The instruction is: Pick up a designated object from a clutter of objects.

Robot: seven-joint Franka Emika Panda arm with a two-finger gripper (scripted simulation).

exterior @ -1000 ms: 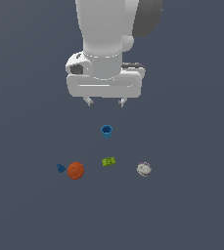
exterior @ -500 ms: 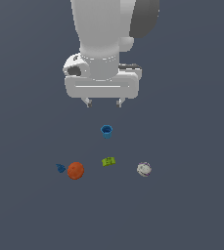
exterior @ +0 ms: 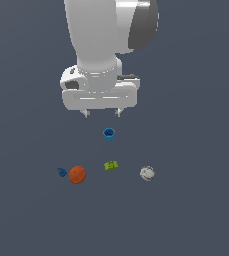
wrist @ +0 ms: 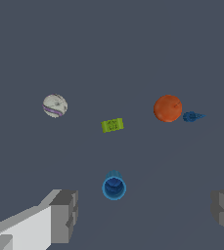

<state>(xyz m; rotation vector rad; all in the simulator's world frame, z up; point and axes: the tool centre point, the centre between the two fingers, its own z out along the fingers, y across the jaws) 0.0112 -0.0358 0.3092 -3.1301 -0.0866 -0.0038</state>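
As I hang over the dark floor, count is five loose items: one orange-red ball, one whitish-grey ball, one blue cup, one green block, one small dark-blue piece. My gripper is spread wide, holding nothing; fingers well apart in the wrist view. Target orange-red ball sits on the floor, off toward the exterior view's left of my gripper, just beside the dark-blue piece. Blue cup is the item nearest below my fingers. Arm vertical, wrist pointing straight down.
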